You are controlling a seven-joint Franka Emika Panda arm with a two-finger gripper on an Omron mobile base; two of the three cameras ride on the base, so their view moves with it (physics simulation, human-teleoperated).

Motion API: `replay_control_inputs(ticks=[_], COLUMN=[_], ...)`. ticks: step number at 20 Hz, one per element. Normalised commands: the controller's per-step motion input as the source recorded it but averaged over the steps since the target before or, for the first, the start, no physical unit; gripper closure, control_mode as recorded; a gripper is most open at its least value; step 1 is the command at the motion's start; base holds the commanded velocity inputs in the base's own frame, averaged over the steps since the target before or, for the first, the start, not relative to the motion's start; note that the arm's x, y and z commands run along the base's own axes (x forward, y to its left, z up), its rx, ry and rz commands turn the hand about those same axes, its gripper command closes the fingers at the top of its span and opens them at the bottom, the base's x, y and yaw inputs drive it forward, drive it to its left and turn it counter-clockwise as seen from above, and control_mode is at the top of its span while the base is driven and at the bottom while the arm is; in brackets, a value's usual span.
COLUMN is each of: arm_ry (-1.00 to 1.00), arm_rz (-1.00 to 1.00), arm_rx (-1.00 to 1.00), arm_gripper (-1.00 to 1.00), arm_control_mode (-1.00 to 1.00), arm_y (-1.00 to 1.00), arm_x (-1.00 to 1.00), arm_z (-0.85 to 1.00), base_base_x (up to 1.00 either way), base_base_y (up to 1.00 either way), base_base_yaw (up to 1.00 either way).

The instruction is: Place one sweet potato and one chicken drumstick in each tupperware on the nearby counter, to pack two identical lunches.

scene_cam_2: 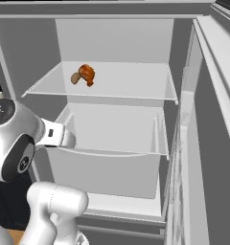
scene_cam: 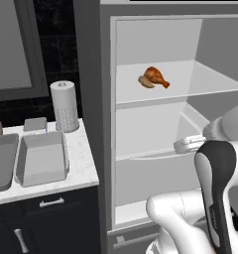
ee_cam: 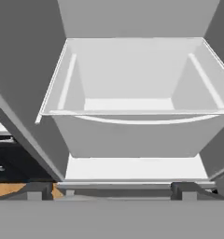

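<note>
Drumstick (scene_cam: 155, 76) is lying beside a sweet potato (scene_cam: 146, 82) on the fridge shelf (scene_cam: 210, 79) above the drawer (ee_cam: 132, 107); firm, greasy-looking, best pinched across its meaty end. Gripper (ee_cam: 109, 191) is gaping wide, empty.

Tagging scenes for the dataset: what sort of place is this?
A simulated home kitchen: an open fridge with a chicken drumstick on its shelf, beside a marble-look counter holding a paper towel roll.

Open white fridge (scene_cam_2: 112, 43), pale drawer (ee_cam: 132, 126), dark cabinets (scene_cam: 46, 223), black wall (scene_cam: 56, 44)
</note>
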Motion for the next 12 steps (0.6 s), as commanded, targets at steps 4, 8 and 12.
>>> replay_control_inputs(ticks=[4, 8, 12], arm_ry=[-0.35, -0.20, -0.06], arm_rz=[0.06, 0.00, 0.00], arm_rx=[-0.09, -0.12, -0.09], arm_gripper=[-1.00, -1.00, -1.00], arm_control_mode=[-1.00, -1.00, -1.00], arm_y=[0.05, 0.00, -0.03], arm_x=[0.17, 0.54, 0.36], arm_z=[0.82, 0.95, 0.91], base_base_x=[0.00, 0.00, 0.00], base_base_y=[0.00, 0.00, 0.00], base_base_yaw=[0.00, 0.00, 0.00])
